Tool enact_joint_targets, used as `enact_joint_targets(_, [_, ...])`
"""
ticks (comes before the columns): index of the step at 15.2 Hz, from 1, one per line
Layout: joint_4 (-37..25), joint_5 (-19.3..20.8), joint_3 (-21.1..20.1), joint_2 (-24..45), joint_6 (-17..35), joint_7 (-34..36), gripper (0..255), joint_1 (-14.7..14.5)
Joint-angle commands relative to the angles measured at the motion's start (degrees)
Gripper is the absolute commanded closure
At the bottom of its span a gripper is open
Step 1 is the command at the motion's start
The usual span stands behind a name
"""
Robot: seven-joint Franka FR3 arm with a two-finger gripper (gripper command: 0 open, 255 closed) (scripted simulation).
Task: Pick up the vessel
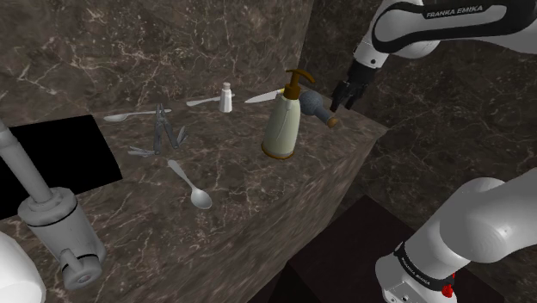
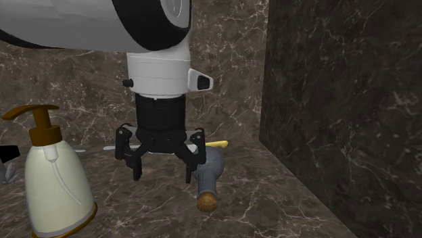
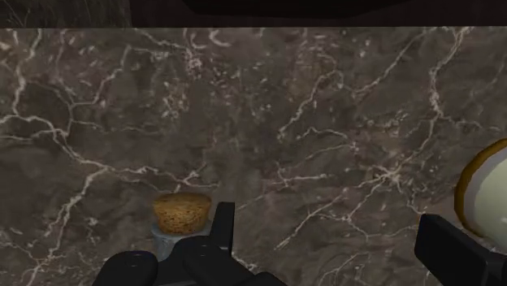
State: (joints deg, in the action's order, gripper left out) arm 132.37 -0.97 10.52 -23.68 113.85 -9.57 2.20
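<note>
The vessel point(image 1: 313, 106) is a small grey bottle with a cork stopper, lying on its side on the dark marble counter point(image 1: 232, 198) near the back corner. In the second exterior view the vessel point(image 2: 211, 169) lies just behind my gripper point(image 2: 163, 170), cork toward the camera. My gripper point(image 1: 342, 96) hangs open a little above the counter, beside the vessel, touching nothing. In the wrist view the cork point(image 3: 182, 211) sits right beside one finger point(image 3: 221, 226), outside the gap of my gripper point(image 3: 333, 244).
A cream soap dispenser point(image 1: 282, 122) with a brown pump stands close by the vessel. A spoon point(image 1: 191, 185), folding tool point(image 1: 163, 129), small white shaker point(image 1: 226, 97) and knife point(image 1: 262, 95) lie further along. Marble walls point(image 2: 338, 101) close the corner. A grey faucet point(image 1: 52, 215) stands by a black area point(image 1: 52, 163).
</note>
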Motion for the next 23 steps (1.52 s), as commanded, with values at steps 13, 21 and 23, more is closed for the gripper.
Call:
enact_joint_targets(13, [-13.6, -9.3, 7.0, 23.3, 13.5, -15.7, 0, 0.5])
enact_joint_targets(21, [-11.0, -10.6, 7.0, 25.0, 17.5, -17.0, 255, 0.5])
enact_joint_targets(23, [-11.1, -10.6, 7.0, 25.0, 17.5, -17.0, 255, 0.5])
